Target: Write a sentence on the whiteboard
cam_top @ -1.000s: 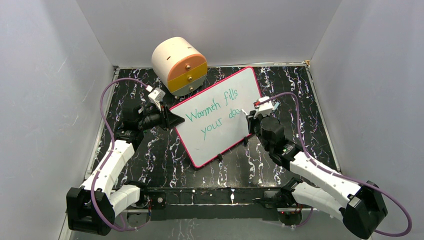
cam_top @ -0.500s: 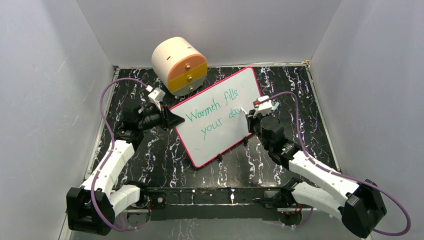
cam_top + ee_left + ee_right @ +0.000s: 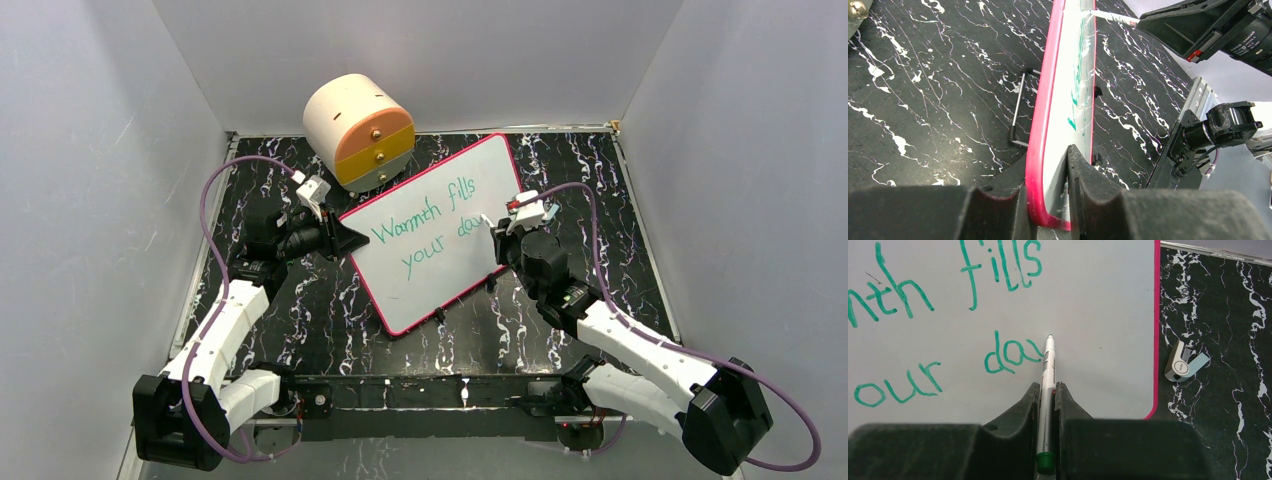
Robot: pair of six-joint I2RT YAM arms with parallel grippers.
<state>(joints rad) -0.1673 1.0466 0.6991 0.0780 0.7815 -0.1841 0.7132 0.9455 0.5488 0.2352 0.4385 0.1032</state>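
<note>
The whiteboard (image 3: 440,235), white with a red-pink rim, lies tilted on the black marbled table. My left gripper (image 3: 352,238) is shut on its left edge; the rim (image 3: 1045,150) sits clamped between the pads in the left wrist view. The sentence (image 3: 425,232) in green reads "Warmth fills" over "your da", with the last letter partly drawn. My right gripper (image 3: 500,243) is shut on a white marker (image 3: 1048,375) with a green end. The marker tip rests on the board (image 3: 1098,305) just right of "da" (image 3: 1008,357).
A cream and orange drum-shaped drawer box (image 3: 358,131) stands behind the board at the back. A small stapler (image 3: 1182,363) lies on the table right of the board's corner. A metal wire stand (image 3: 1018,107) shows under the board. Grey walls enclose the table.
The right gripper and marker have shifted only slightly at the end of "da". The left gripper and the board have not moved.
</note>
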